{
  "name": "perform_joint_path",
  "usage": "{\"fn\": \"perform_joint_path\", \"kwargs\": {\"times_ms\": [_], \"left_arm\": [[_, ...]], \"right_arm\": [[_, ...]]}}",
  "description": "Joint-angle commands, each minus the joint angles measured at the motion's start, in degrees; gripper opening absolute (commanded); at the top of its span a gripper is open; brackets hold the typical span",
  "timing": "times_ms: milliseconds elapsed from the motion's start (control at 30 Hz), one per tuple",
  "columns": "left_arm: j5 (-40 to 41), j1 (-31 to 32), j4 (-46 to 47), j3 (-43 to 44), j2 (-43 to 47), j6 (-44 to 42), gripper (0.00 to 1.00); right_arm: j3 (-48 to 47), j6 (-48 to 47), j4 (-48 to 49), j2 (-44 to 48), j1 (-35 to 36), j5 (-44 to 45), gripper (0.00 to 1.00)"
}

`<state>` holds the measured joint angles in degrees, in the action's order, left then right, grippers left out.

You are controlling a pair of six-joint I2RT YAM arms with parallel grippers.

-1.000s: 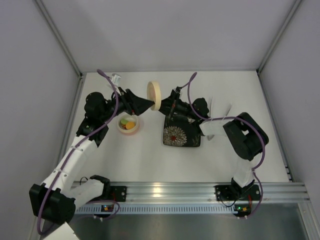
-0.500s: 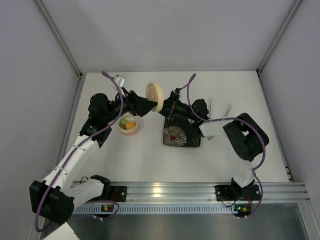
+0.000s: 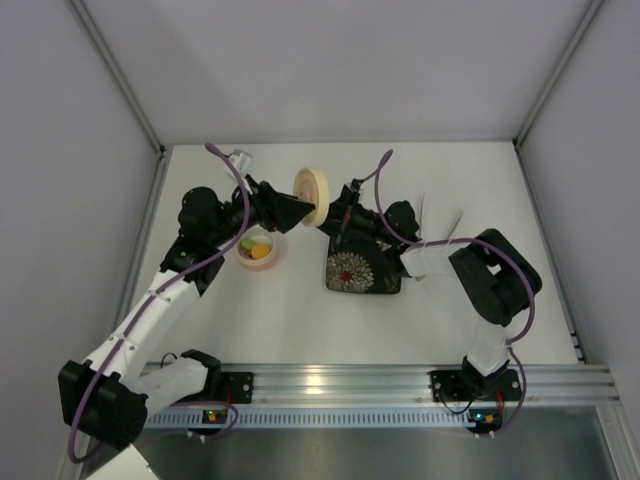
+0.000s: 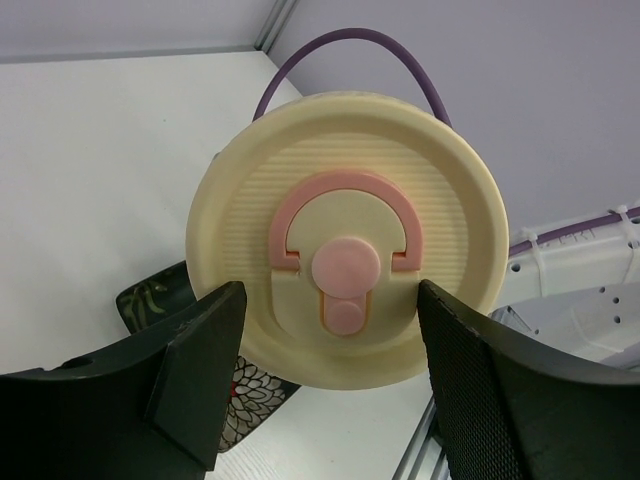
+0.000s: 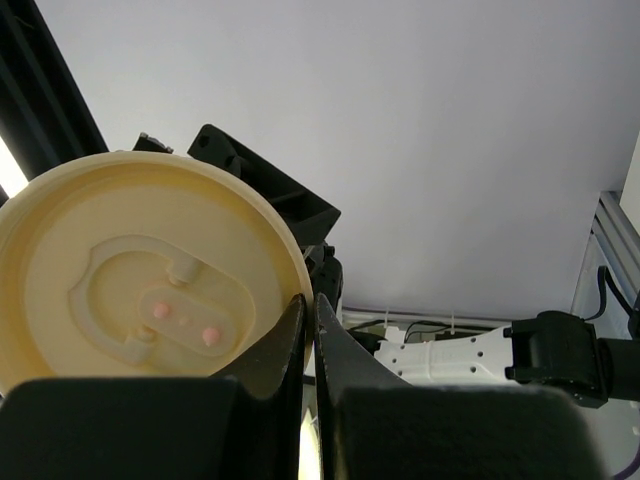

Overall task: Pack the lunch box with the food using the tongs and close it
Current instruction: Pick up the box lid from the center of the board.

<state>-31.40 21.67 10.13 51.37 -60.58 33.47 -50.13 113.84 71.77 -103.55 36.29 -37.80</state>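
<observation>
Nearest on the white table (image 3: 300,320) lies the black floral plate (image 3: 363,272), its far edge covered by the right arm. Left of it and apart stands the lunch box (image 3: 260,266), a small round tub with a salmon wall and white inside, open on top, its far rim hidden under the left arm. The food (image 3: 258,250) lies inside: an orange round and a green one show, but the pale piece is hard to make out. Farther back, the right gripper (image 5: 309,305) is pinched on the rim of the cream lid (image 4: 340,180), holding it on edge in the air. The left gripper (image 4: 328,290) faces the lid's pink-handled side with its jaws parted; whether it touches the lid cannot be told. Two faint pale streaks by the right arm may be the tongs (image 3: 422,213).
</observation>
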Motion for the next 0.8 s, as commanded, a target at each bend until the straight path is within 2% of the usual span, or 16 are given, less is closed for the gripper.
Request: {"fn": "perform_joint_path", "kwargs": {"times_ms": [0,33,333,467,667,767], "left_arm": [[0.3,0.6,2.0,0.3,-0.1,-1.8,0.73],[0.0,0.7,2.1,0.3,-0.1,-1.8,0.70],[-0.5,1.4,1.2,0.7,-0.1,-2.4,0.61],[0.3,2.1,-0.2,1.0,0.0,-3.2,0.53],[1.6,2.5,-2.0,2.0,0.3,-3.8,0.33],[1.9,2.7,-2.2,2.2,0.4,-3.9,0.21]], "right_arm": [[-1.7,0.4,11.7,2.8,2.0,0.4,0.00],[-1.7,0.4,11.6,2.8,2.1,0.4,0.00],[-2.0,0.2,11.0,2.8,2.2,0.1,0.00],[-2.7,0.0,10.7,2.6,2.2,-0.1,0.00],[-3.1,-1.1,9.2,2.4,2.2,-0.3,0.00],[-3.1,-1.6,8.7,2.2,2.2,-0.3,0.03]]}}
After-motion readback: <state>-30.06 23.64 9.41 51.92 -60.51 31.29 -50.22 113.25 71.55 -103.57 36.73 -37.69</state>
